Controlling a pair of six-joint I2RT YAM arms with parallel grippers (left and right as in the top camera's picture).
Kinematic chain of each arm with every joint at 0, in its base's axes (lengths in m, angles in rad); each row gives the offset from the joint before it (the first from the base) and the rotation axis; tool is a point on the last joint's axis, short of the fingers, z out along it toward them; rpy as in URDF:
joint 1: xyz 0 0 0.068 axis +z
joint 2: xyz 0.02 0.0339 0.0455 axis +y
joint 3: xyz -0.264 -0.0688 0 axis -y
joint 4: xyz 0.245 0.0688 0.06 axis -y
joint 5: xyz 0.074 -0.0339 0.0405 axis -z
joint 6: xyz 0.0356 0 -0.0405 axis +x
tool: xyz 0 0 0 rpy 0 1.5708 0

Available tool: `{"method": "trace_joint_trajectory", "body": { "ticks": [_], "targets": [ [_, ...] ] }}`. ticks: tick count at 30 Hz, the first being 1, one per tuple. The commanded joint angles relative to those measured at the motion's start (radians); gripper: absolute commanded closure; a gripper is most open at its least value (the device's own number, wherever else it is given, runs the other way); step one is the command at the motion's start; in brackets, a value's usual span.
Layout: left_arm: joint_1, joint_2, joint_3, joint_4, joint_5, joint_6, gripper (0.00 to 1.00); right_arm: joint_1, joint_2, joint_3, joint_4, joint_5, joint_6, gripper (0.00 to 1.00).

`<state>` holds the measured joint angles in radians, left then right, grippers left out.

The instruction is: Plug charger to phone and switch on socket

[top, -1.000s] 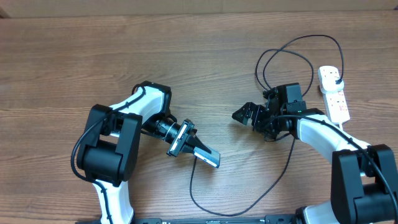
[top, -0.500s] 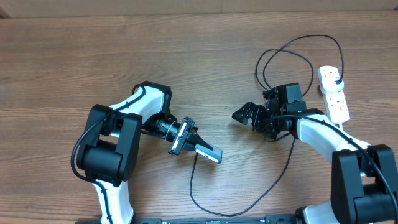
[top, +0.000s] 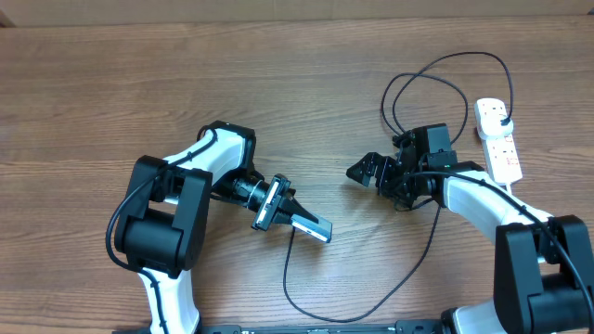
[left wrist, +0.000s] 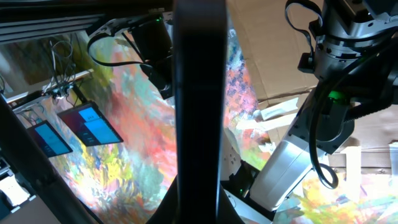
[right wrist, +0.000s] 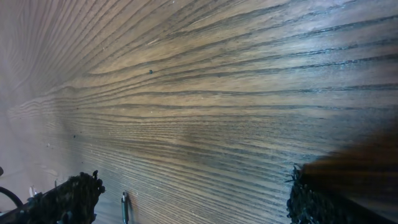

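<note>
The black plug (top: 502, 116) of the charger cable (top: 285, 278) sits in the power strip (top: 501, 153) at the far right, so that part looks done. The left end effector (top: 299, 221) is pinching the phone (top: 317, 230) on its edge, near the middle of the desk (top: 139, 83). The cable reaches the phone's near end, but I cannot tell if the tip is inside. The right end effector (top: 360, 170) is spread and empty, well apart from the power strip. I think its switch is not yet pressed.
</note>
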<state>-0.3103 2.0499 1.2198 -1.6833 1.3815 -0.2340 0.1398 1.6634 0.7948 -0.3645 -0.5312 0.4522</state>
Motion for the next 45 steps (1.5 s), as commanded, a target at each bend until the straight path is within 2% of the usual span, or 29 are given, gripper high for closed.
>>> {"method": "trace_joint_trajectory", "body": {
  "ticks": [1, 30, 33, 40, 45],
  "targets": [
    [0.002, -0.008, 0.007, -0.008, 0.049, -0.010, 0.96, -0.001, 0.008, -0.008, -0.005, 0.068, -0.001, 0.00],
    [0.002, -0.008, 0.007, -0.006, 0.023, 0.001, 0.96, -0.001, 0.008, -0.008, -0.005, 0.068, -0.001, 0.00],
    [0.002, -0.008, 0.007, 0.000, 0.023, 0.072, 0.96, -0.001, 0.008, -0.008, -0.005, 0.068, -0.001, 0.00],
    [0.002, -0.008, 0.007, 0.148, 0.021, 0.271, 0.96, -0.001, 0.008, -0.008, -0.005, 0.068, -0.001, 0.00],
    [0.002, -0.008, 0.007, 0.331, 0.021, 0.336, 0.96, -0.001, 0.008, -0.008, -0.005, 0.068, -0.001, 0.00]
  ]
}}
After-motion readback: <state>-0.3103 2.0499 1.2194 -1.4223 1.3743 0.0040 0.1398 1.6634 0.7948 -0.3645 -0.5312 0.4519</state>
